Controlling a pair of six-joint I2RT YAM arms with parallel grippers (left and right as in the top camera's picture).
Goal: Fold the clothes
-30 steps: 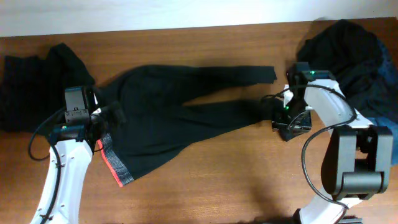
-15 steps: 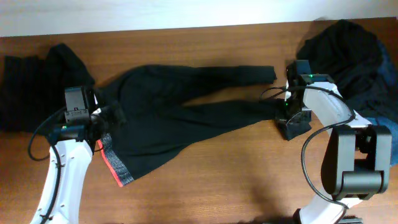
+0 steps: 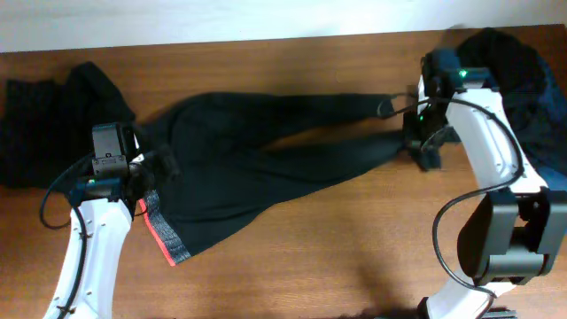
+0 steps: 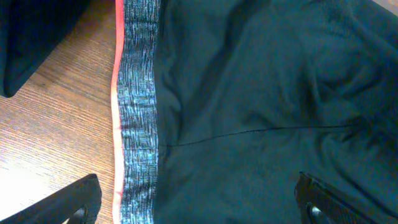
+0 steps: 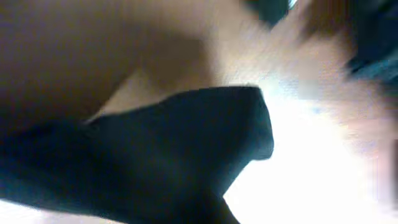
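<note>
Overhead, the black trousers [image 3: 239, 168] lie spread mid-frame on the bench [image 3: 337, 257] for folding, with the right gripper [image 3: 423, 151] at their leg ends, upper right. Left wrist: the left gripper [image 4: 199, 202] hangs, jaws wide, over the red-and-grey band [image 4: 138, 124], seemingly to pinch it. Right wrist: too blurred to tell those jaws' state.

No readable text (labels, numbers) anywhere.

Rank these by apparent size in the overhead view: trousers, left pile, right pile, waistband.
1. trousers, spread across the table.
2-3. left pile and right pile: alike, both cut by the frame, unranked.
4. waistband.
</note>
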